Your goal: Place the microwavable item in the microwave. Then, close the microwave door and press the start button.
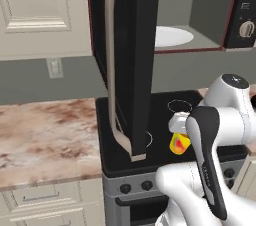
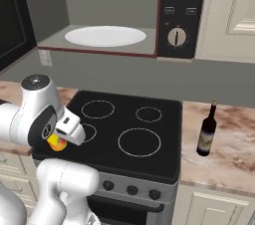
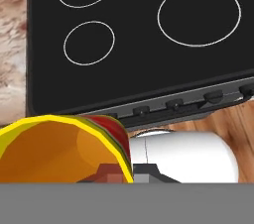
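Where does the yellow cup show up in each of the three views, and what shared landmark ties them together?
Left base view: yellow cup lower right of centre, beside the arm.
Right base view: lower left, tucked under the hand.
Hand view: bottom left, large and close.
Shared landmark: the black stovetop with white burner rings.

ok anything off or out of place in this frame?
Nothing spilled or damaged. The gripper is shut on the yellow cup, holding it over the stove. The microwave door is open, the plate sits flat inside, and the bottle stands upright on the counter.
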{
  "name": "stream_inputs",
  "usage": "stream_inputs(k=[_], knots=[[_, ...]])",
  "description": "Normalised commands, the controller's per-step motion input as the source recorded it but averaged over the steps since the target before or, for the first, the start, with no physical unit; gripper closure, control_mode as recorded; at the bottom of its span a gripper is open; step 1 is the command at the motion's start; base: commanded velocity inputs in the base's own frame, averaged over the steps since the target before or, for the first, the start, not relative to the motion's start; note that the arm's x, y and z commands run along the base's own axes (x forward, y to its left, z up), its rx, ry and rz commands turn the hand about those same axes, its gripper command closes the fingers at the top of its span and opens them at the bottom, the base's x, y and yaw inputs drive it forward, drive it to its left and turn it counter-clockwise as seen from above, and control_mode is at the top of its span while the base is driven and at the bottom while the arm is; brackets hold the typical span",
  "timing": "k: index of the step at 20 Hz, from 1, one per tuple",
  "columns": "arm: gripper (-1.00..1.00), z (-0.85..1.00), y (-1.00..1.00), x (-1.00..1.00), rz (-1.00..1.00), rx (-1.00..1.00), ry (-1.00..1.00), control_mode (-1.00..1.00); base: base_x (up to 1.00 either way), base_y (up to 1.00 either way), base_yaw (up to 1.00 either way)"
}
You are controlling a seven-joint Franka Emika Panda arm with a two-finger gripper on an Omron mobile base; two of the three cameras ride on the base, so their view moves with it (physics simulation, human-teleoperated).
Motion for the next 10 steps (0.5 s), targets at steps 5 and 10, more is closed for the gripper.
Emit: stream_inputs(k=[5, 10], knots=[[1.00, 0.83, -0.12, -0.27, -0.04, 0.01, -0.26, -1.00, 0.00, 0.00, 0.00], [1.00, 1.00, -0.27, -0.01, -0.09, 0.00, -0.23, -1.00, 0.00, 0.00, 0.00]])
